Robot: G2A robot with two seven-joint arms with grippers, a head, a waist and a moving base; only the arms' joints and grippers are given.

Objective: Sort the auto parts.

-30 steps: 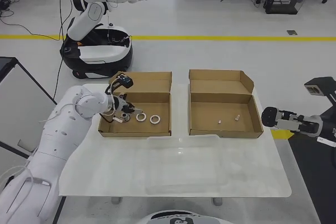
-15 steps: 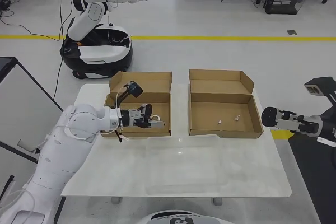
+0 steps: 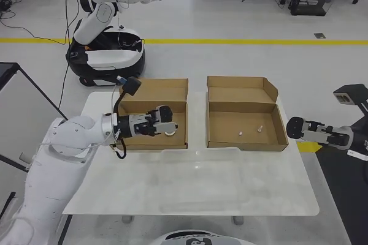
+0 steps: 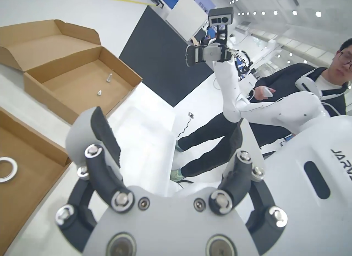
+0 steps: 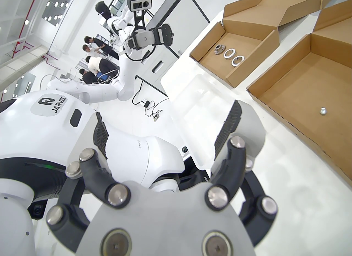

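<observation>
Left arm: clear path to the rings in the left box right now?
Likely yes: the left gripper is open and empty, raised beside the open-topped left box; nothing covers the rings.

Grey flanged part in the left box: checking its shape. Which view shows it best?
Right wrist view: the grey flanged part lies unobstructed beside two white rings. In the top view the left arm covers it; the left wrist view catches one white ring.

My arms wear glossy white shells; my left pincer and right pincer have black ribbed pads, black links, silver screws
</observation>
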